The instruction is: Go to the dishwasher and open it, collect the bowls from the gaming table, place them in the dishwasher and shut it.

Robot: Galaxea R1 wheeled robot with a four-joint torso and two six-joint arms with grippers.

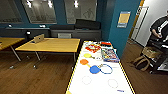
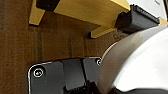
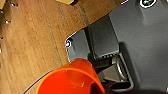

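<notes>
At the right pincer (image 3: pixel 96 86) an orange bowl (image 3: pixel 70 80) shows, cut off; grip unclear, like the left pincer's by a white bowl (image 2: pixel 140 62).

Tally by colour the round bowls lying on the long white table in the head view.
On the gaming table:
orange bowl: 1
blue bowl: 1
yellow bowl: 1
whitish bowls: 2
Total: 5
The blue ring beside the blue bowl is not counted.
</notes>
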